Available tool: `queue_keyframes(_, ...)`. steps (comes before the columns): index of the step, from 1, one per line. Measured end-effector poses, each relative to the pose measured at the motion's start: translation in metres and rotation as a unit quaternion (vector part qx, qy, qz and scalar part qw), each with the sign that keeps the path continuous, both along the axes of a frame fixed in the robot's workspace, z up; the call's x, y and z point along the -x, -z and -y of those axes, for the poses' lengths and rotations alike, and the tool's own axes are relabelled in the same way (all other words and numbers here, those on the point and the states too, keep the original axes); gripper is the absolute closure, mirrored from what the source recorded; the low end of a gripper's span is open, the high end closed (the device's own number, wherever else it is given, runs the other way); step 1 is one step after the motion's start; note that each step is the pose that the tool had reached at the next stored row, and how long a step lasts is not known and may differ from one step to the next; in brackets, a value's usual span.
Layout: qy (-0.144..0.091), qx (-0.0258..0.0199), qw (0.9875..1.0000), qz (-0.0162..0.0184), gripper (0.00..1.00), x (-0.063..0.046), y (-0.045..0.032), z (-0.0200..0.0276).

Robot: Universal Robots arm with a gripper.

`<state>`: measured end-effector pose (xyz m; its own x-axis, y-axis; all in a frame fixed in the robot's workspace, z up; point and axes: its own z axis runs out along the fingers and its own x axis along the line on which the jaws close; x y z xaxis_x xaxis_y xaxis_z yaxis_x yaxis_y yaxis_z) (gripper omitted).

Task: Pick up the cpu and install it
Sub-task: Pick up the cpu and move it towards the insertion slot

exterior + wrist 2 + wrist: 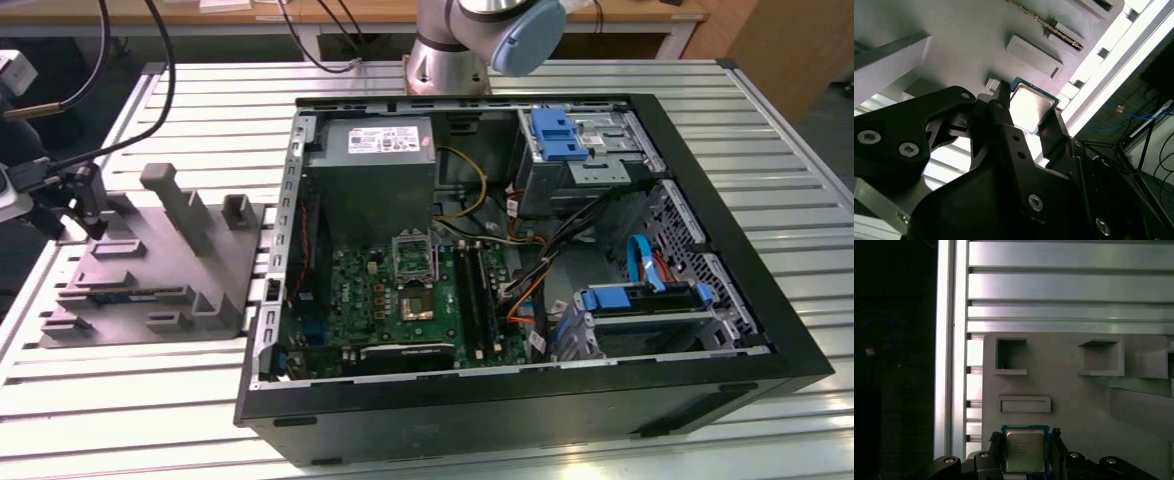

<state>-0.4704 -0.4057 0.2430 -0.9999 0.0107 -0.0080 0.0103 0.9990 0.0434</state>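
The cpu (1024, 452), a small square chip with a silvery top and blue-green rim, sits between my two black fingers just over the grey holder (1064, 390). My gripper (1026, 449) is shut on it, one finger against each side edge. In the second wrist view the cpu (1030, 106) shines brightly between the fingertips (1002, 100). In the exterior view my gripper (91, 228) hangs over the far left part of the grey holder (147, 270), well to the left of the open computer case (747, 290). The dark metal-framed socket (414, 262) lies on the green board inside the case.
The holder carries raised posts (180, 205) and several recesses (1011, 357). Inside the case are a grey power supply (380, 185), blue drive brackets (558, 135) and loose cables (561, 250). The slatted table's left edge (946, 365) runs close beside the holder.
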Motion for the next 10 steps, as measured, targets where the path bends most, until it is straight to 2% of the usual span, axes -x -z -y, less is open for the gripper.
queue_keyframes(10,0.0,0.0,1.0,0.0,0.53,0.0,-0.0028,0.0)
